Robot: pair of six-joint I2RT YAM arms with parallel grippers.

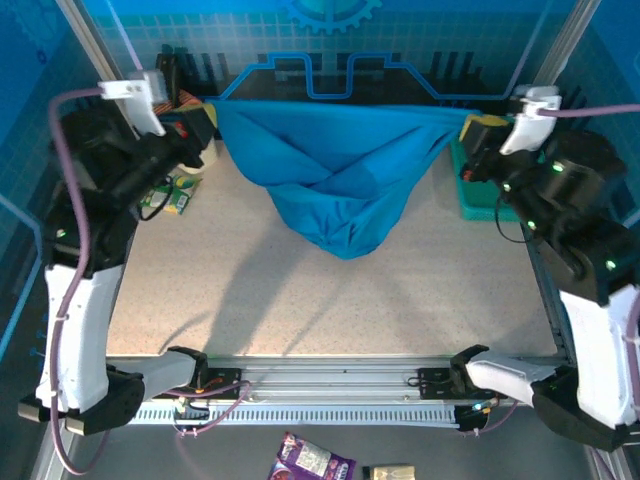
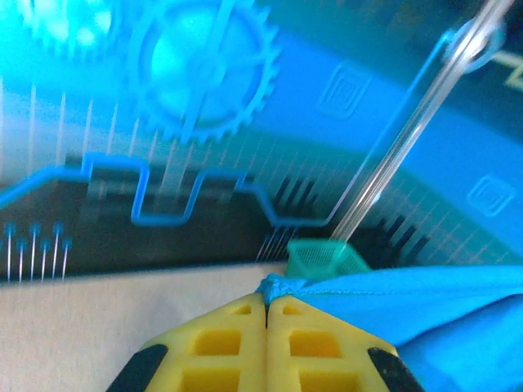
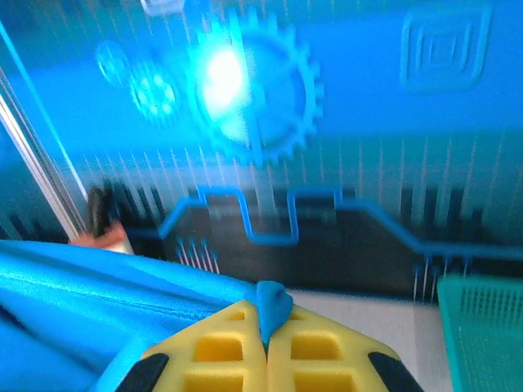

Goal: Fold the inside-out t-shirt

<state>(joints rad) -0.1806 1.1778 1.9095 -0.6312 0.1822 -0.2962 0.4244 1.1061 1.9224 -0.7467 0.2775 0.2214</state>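
Two edges of the inside-out t-shirt [image 1: 335, 190] are pinched, one in each arm. My left fingers [image 2: 266, 314] are pressed together on a bunched blue hem that pokes out right at their tips, and my right fingers [image 3: 266, 314] are clamped the same way on a small tuft of cloth at theirs. Between the two pairs the top edge runs almost taut, raised over the far part of the desk [image 1: 250, 300]. Below the fingers the body sags in loose diagonal folds, and its lowest bulge rests on the surface or hangs just over it; I cannot tell which. The teal mesh basket [image 1: 480, 205] sits just beside and below the right fingers, on their outer side. I judge the fold as barely begun: the shirt is lifted and spread, but no neat crease shows. Left to do, as I read it: lay it flat, bring the sides and sleeves in, then double it over
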